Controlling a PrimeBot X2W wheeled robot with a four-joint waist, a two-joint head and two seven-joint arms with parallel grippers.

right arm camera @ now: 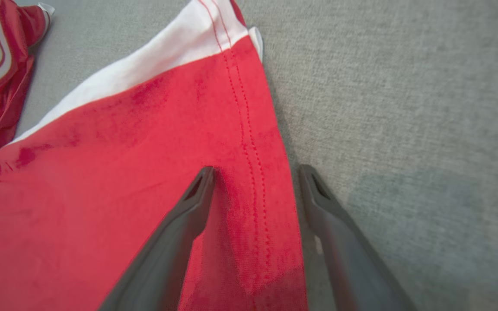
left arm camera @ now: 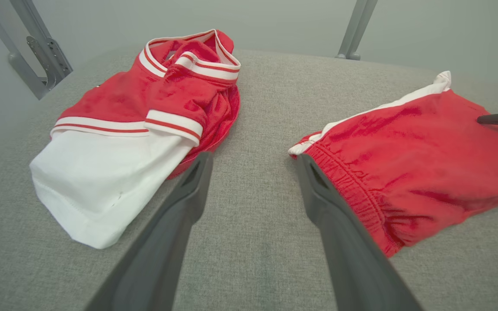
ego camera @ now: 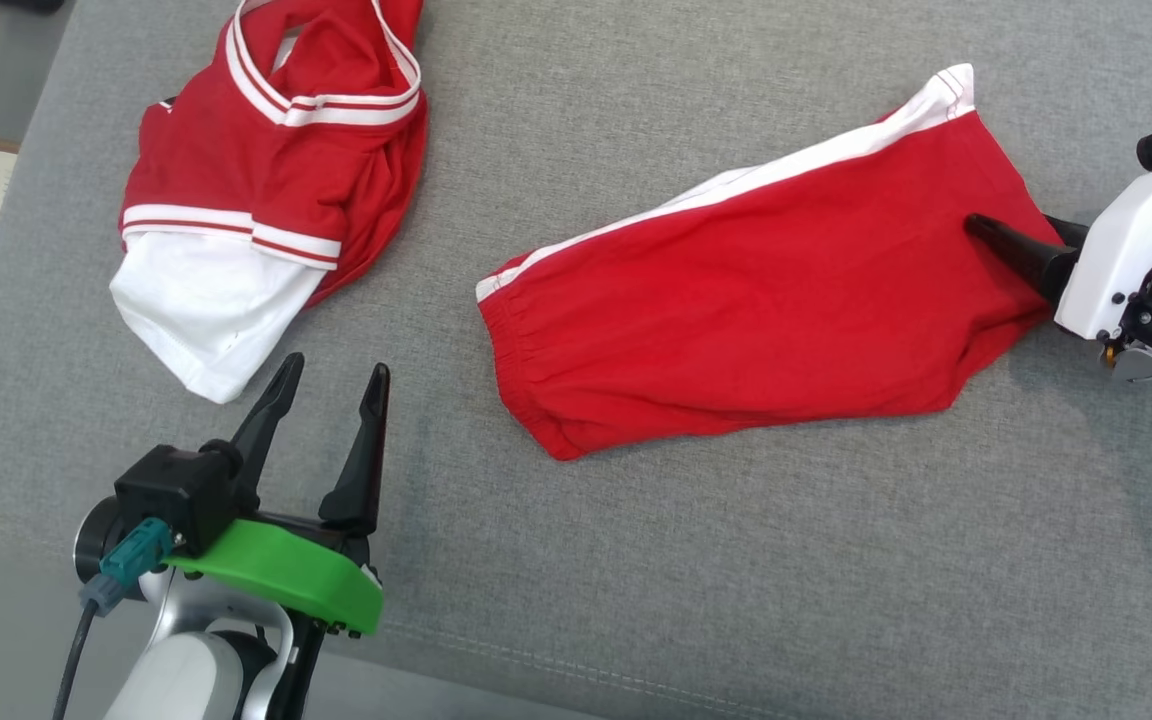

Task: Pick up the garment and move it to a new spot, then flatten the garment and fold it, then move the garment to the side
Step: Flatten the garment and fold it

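Straddling the red shorts (ego camera: 756, 300) edge, right claw (right arm camera: 256, 169) gapes apart; left claw (ego camera: 335, 365) likewise.

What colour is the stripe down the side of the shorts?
White stripe on red shorts; clearest in head view.

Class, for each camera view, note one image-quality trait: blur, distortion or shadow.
Head view: soft light, faint shadow under the red shorts; left wrist view: wide-angle stretch enlarges the left gripper; right wrist view: darker shadow patch on the grey cushion.
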